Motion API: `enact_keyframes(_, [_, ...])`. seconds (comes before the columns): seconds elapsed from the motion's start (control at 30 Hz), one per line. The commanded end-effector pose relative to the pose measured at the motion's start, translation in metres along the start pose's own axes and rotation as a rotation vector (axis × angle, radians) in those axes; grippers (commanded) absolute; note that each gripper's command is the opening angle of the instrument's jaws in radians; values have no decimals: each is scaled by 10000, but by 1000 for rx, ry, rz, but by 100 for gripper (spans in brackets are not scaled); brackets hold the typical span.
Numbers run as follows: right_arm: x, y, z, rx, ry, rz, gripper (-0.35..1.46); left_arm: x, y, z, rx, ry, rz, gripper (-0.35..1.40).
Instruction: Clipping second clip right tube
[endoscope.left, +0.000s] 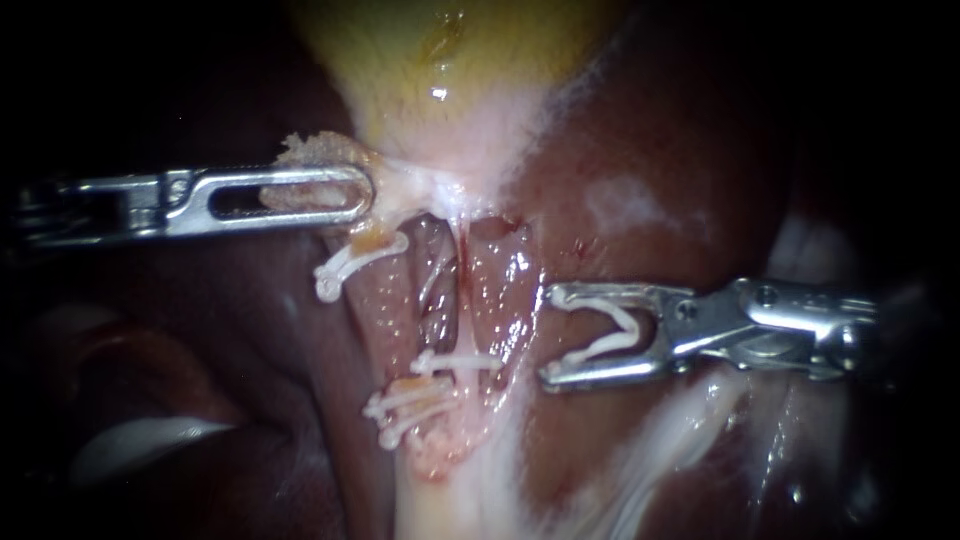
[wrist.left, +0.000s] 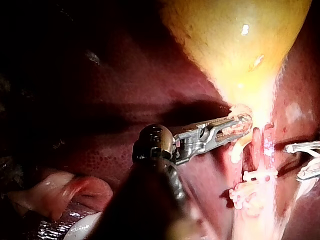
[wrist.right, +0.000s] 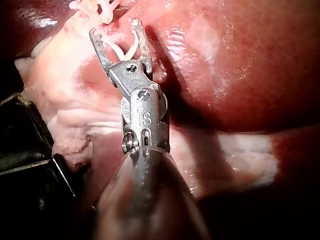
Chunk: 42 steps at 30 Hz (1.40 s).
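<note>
- Right instrument (endoscope.left: 553, 337): jaws stand wide, with a white loaded clip (endoscope.left: 612, 335) seated between them, one leg along each jaw. They hold the clip and no tissue. The mouth faces the tubes.
- Position: beside the right tube (endoscope.left: 463, 295) but apart from it, with glistening red tissue between. The jaws are not yet around anything. The right wrist view agrees, showing the clip in the spread jaws and the tips short of the pale tissue.
- Left instrument (endoscope.left: 355, 192): jaws closed on a ragged flap of tissue (endoscope.left: 310, 150) at the foot of the gallbladder (endoscope.left: 450, 60). Judged purpose: draw it sideways so the tubes stand taut and separate, and one can be clipped alone.
- The right tube runs down from the gallbladder's foot as a thin strand. One closed clip (endoscope.left: 455, 362) already crosses its lower part. The left tube (endoscope.left: 385, 300) carries its own clips.
- Judgement: this is the approach step, and the bare stretch above the closed clip looks the likely site.
- Risk: the liver (endoscope.left: 650, 150) lies close, so a jaw tip could catch it or the neighbouring tube.
</note>
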Motion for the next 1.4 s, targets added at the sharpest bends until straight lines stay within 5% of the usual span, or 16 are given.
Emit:
enact_keyframes(0.03, [0, 2, 4, 0, 1, 11, 50, 0, 0, 0, 2, 1, 0, -35])
enact_keyframes(0.47, [-15, 16, 60, 31, 10, 141, 49, 2, -4, 2, 5, 3, 0, -35])
enact_keyframes(0.67, [-14, 19, 77, 54, 57, 200, 49, 2, -5, 3, 4, 3, 0, -35])
enact_keyframes(0.97, [-10, 19, 87, 123, 135, 263, 49, 3, -5, 3, 6, 4, 0, -35])
enact_keyframes(1.4, [-9, 19, 88, 148, 136, 269, 48, 3, -5, 3, 6, 4, 0, -35])
